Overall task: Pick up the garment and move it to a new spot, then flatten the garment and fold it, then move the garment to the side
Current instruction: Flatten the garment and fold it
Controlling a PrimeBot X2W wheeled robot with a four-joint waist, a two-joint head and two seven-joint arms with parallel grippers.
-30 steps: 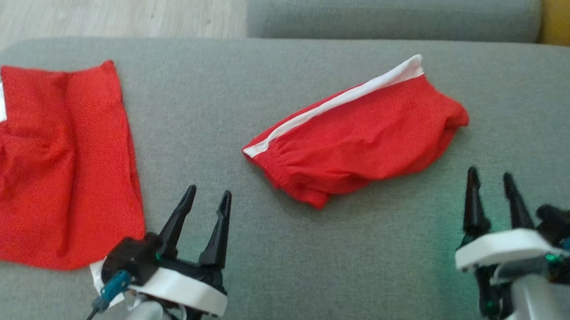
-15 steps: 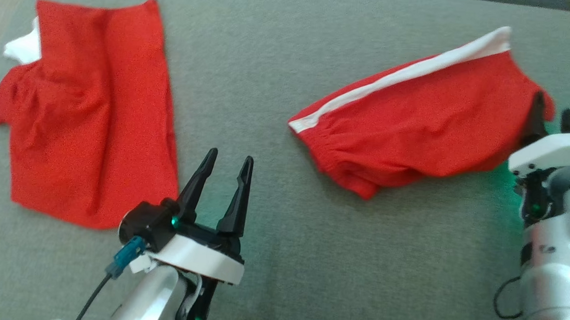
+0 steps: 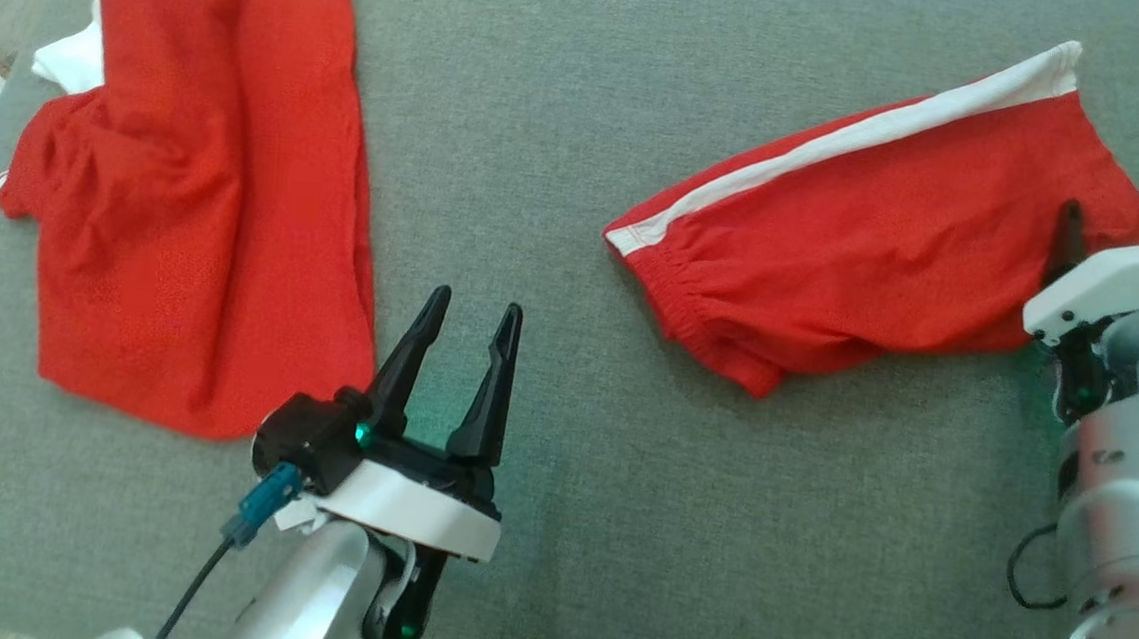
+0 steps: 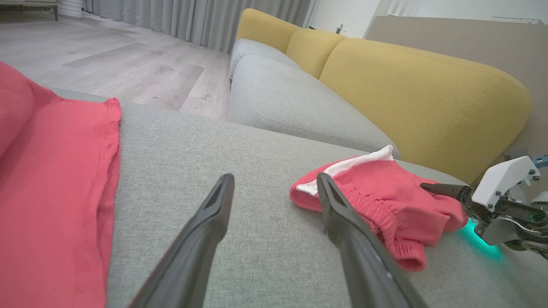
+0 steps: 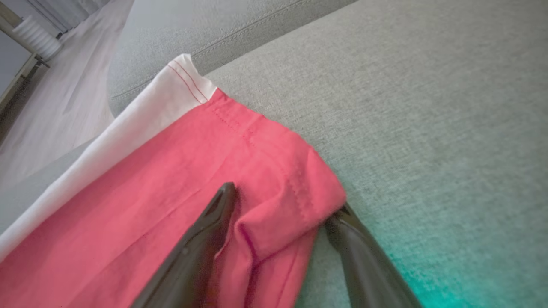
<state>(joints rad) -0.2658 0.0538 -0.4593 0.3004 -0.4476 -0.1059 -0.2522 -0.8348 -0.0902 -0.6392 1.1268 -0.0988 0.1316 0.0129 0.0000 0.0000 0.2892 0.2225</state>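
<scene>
Grey cushion (image 3: pixel 584 110), striped garment (image 3: pixel 875 251) diagonal, waistband (image 3: pixel 691 303) leftward, left gripper (image 3: pixel 479 300) wide, right gripper (image 5: pixel 286 197) wide astride hem (image 5: pixel 274 141)

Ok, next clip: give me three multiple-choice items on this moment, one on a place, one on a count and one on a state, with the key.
1. Where is the left tool?
A. Over the bare cushion, between the garments
B. On a white stripe
C. Over the floor

2. How many red garments lie on the cushion?
A. One
B. Two
C. Three

3. How does the right tool stand?
A. Shut on nothing, away from any cloth
B. Open, straddling a fold at the end of the striped garment
C. Clamped on a garment lifted into the air

Key:
1 A: the head view shows it above grey fabric, with red cloth on either side.
2 B: there are the striped garment and the plain red garment.
3 B: the right wrist view shows the fingers apart with a fold between them, and the cloth lying on the cushion.
</scene>
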